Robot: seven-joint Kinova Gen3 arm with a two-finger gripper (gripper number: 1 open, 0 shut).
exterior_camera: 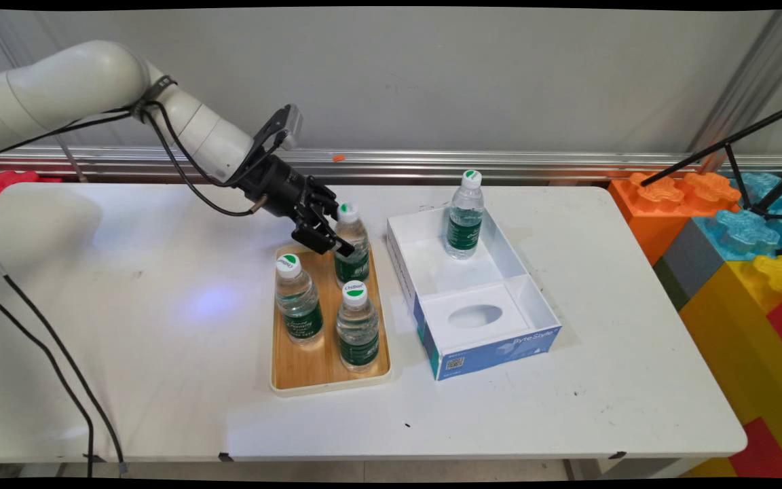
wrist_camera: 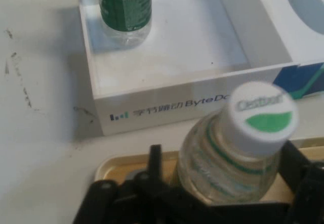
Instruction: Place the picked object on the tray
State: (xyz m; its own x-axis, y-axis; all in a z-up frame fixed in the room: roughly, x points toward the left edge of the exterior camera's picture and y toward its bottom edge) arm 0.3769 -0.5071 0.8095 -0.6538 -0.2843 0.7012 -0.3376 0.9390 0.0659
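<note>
Three clear water bottles with green labels and white caps stand on a wooden tray (exterior_camera: 309, 372). My black gripper (exterior_camera: 337, 244) is at the tray's far end, open around the far bottle (exterior_camera: 356, 261). In the hand view this far bottle (wrist_camera: 238, 148) sits between the fingers of the gripper (wrist_camera: 225, 183), a small gap showing beside the left finger (wrist_camera: 153, 159). The other two bottles, the left one (exterior_camera: 298, 302) and the front one (exterior_camera: 357, 327), stand nearer on the tray.
Right of the tray lies an open white and blue box (exterior_camera: 432, 272) (wrist_camera: 167, 67) with a fourth bottle (exterior_camera: 466, 217) (wrist_camera: 124, 6) standing in its far end. Large coloured blocks (exterior_camera: 737, 231) and tripod legs (exterior_camera: 737, 156) are at the right. Black cables (exterior_camera: 45, 353) hang at the left.
</note>
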